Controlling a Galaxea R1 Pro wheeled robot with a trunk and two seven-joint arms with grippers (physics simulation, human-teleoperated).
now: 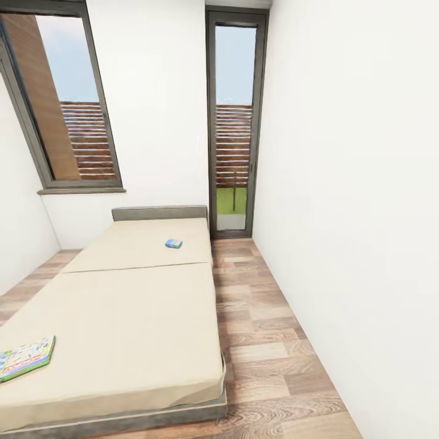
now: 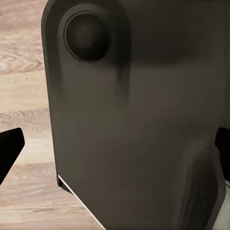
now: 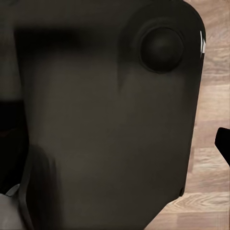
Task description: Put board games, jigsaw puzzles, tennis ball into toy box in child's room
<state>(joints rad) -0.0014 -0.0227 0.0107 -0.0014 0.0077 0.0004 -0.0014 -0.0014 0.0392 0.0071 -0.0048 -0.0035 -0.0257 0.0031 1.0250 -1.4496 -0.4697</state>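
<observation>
Left wrist view first: shows two black fingertips [image 2: 10,148] at opposite edges, spread wide with nothing held, so reads as the left gripper [image 2: 115,146] standing open and empty. Looks past them onto a dark rounded panel [image 2: 143,96] (probably the robot's own body) and plank floor [image 2: 24,52] beyond. Right wrist view: shows one black fingertip [image 3: 223,143] plainly and only murk on the other side, so cannot tell whether the right gripper [image 3: 115,143] is spread or closed; sees nothing clamped there. Outward, in the head view: faces the bed [image 1: 122,317] lengthwise, with a tall window [image 1: 233,122] at the far wall. Finds the small blue game [image 1: 174,243] flat on the far half of the mattress, near the headboard [image 1: 160,213] and toward the right side. Finds the larger game [image 1: 25,357] flat on the near half at the left edge, partly cut by the frame, well apart from the blue one. Judged as the approach step: driving up to the bed to collect the first game, nothing yet lifted. Calls next for closing in on the near left side, raising the left arm over the larger game and gripping its thin edge. As for the toy box, cannot tell its contents from here; counts both bed games as still outside it.
</observation>
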